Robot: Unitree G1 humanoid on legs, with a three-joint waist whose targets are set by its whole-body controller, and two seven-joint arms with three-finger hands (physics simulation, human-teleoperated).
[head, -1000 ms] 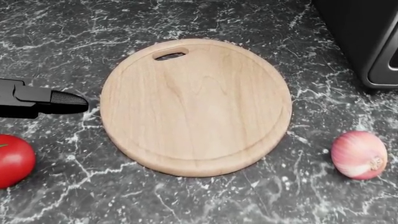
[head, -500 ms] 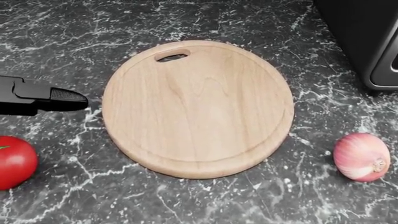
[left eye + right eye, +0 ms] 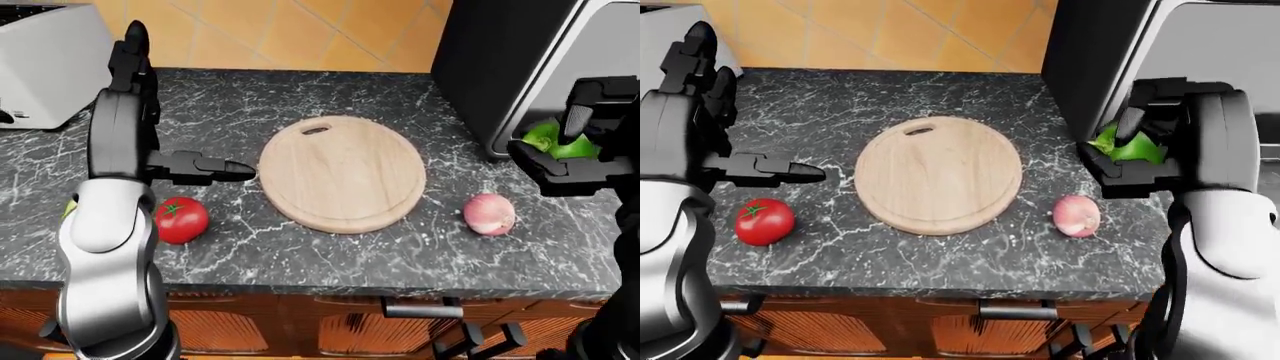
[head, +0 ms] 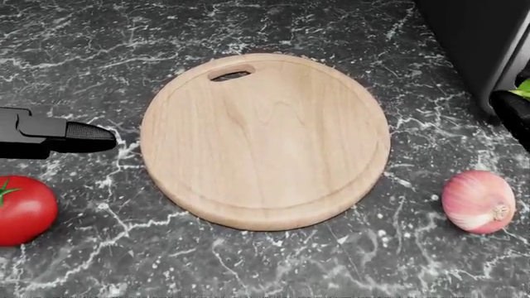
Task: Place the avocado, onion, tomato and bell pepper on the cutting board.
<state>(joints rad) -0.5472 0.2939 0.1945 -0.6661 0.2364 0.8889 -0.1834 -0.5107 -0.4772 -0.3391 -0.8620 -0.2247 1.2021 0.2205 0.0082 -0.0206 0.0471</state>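
Observation:
A round wooden cutting board [image 4: 265, 139] lies bare on the dark marble counter. The red tomato [image 4: 25, 210] sits to its lower left, and the pink onion [image 4: 479, 202] to its lower right. My right hand [image 3: 1135, 150] is shut on the green bell pepper [image 3: 1127, 148], held above the counter right of the board, beyond the onion. My left hand [image 3: 755, 112] is open left of the board, with one finger [image 4: 87, 136] pointing at the rim and the tomato just below it. A yellow-green sliver [image 3: 69, 209] shows behind my left forearm; I cannot tell what it is.
A tall dark appliance [image 3: 500, 67] stands at the counter's right, close to the board. A pale toaster [image 3: 40, 60] sits at the top left. The counter's near edge [image 3: 320, 281] runs above wooden drawers with a handle [image 3: 425, 307].
The head view has shifted slightly, so more of the tomato shows. The pepper and a dark part of my right hand have come in at the right edge. My left finger has barely moved.

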